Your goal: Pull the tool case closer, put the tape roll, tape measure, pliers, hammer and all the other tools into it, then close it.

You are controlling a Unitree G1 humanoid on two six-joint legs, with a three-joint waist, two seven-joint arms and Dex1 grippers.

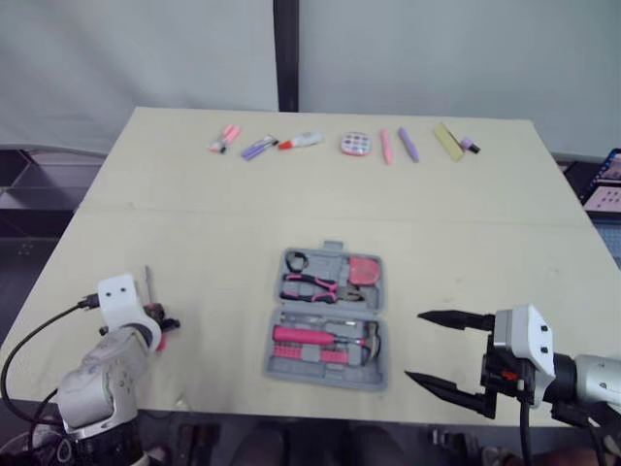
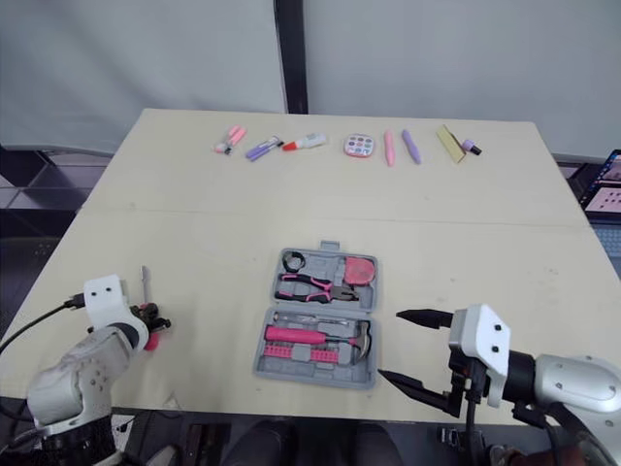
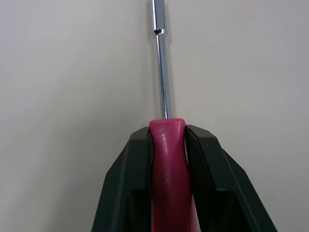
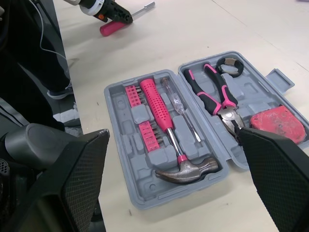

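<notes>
Fingers of left gripper (image 3: 167, 129) clamped on pink screwdriver (image 3: 168, 169) handle, shaft projecting past tips; right gripper (image 1: 415, 346) spread wide, empty, open tool case (image 4: 137, 191) just beyond tips.

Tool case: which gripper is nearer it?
Right. The right gripper sits just right of the tool case; the left gripper, gripping a screwdriver, is farther off to its left.

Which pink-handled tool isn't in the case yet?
The screwdriver, clamped in the left gripper, left of the case; the hammer and pliers lie inside it.
</notes>
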